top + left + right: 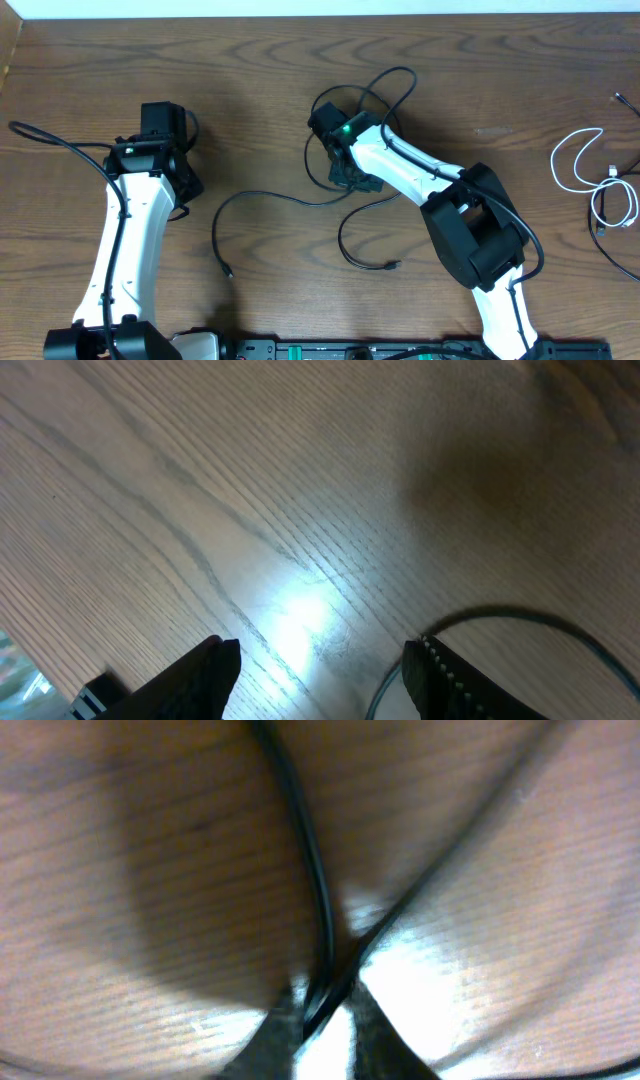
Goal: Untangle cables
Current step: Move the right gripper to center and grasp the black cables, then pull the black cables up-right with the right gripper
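Observation:
In the overhead view my right gripper [350, 177] is at the middle of the table, shut on black cables [290, 200]. One strand runs left to a plug near the front, one loops behind the gripper [392, 80], and another loops in front with a plug [393, 266]. In the right wrist view the fingertips [322, 1025] pinch two black strands [312, 870] just above the wood. A white cable [573, 160] lies at the far right, apart from the black ones. My left gripper [165, 118] is open and empty over bare wood, as the left wrist view [320, 670] shows.
More thin black cable [612, 250] lies by the white one at the right edge. A dark wire [500, 616] arcs past my left gripper's right finger. The wooden table [260, 90] ends at a pale strip along the back.

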You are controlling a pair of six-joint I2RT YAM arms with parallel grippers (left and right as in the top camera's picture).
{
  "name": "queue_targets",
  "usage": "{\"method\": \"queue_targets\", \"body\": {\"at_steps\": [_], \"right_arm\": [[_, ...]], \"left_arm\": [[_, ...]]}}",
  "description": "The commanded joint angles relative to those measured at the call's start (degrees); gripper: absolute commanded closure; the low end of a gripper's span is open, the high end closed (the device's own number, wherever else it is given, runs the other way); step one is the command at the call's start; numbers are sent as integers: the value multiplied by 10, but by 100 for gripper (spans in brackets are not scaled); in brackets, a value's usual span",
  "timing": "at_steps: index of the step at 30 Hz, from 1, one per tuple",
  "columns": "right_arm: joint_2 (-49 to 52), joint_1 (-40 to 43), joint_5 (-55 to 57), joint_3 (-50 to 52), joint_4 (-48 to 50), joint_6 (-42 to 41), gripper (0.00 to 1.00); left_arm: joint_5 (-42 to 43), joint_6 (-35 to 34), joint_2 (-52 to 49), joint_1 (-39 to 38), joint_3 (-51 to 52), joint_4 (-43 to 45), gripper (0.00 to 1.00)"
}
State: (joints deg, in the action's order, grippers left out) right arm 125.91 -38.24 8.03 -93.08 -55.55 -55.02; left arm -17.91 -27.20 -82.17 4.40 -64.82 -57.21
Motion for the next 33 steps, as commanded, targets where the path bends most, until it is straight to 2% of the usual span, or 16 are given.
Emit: {"method": "queue_targets", "body": {"at_steps": [1, 5, 8, 12, 17, 25, 33], "right_arm": [[12, 17, 10, -6, -9, -1, 99], [7, 49, -4, -10, -8, 80, 99], [-11, 78, -26, -21, -14, 188, 99], [-61, 121, -37, -37, -38, 238, 99], [-145, 181, -112, -39, -43, 336, 99], [-165, 219, -136, -31, -113, 383, 99], [-160, 215, -153, 27, -115, 396, 99]], "left_arm": [[-1, -6, 2, 1, 9, -4, 42], [-1, -6, 2, 1, 9, -3, 42], [-1, -6, 2, 1, 9, -2, 42], [1, -6, 2, 1, 9, 3, 42], [7, -6, 2, 1, 9, 9, 42], [7, -5, 2, 1, 9, 9, 42], [7, -5, 2, 1, 9, 9, 42]]}}
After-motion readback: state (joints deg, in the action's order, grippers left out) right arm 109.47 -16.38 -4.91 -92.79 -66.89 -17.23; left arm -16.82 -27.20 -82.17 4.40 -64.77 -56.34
